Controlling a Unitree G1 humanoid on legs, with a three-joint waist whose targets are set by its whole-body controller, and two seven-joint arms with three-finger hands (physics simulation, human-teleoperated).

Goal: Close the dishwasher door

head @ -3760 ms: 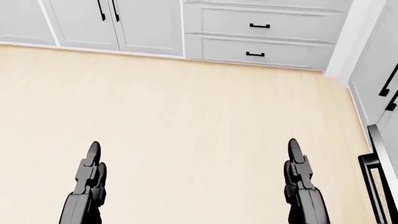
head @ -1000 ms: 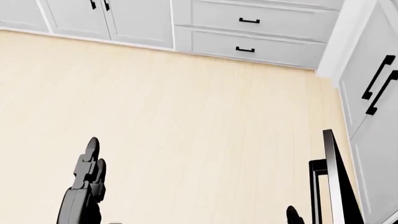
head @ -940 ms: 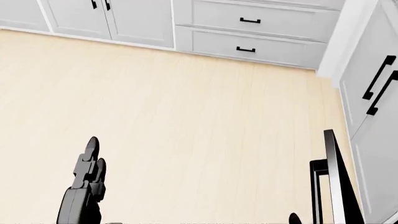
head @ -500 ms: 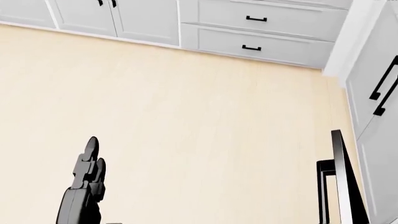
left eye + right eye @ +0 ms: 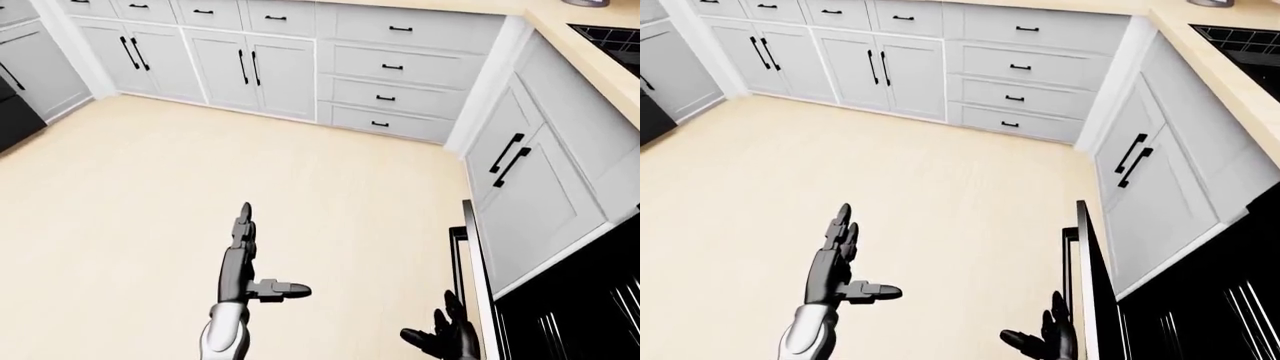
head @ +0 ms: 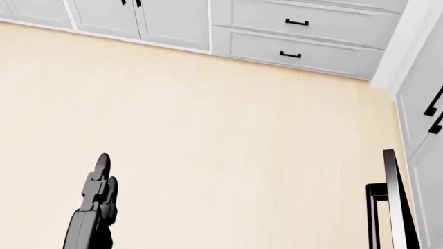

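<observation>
No readable text anywhere in these views.

The plain white panelled cabinet fronts (image 5: 270, 64), pale wood-plank floor (image 6: 207, 129) and black open dishwasher door (image 5: 1087, 300) carry no lettering, labels or numbers, as far as the render's resolution seems to allow.

Right hand (image 5: 1045, 341) and dishwasher door (image 5: 1087, 292) cut by the right-eye view's bottom edge; contact between them cannot be determined

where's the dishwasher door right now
The dishwasher door stands ajar at the lower right of the right-eye view, below the white cabinet doors, with the right hand just left of its edge.
</observation>
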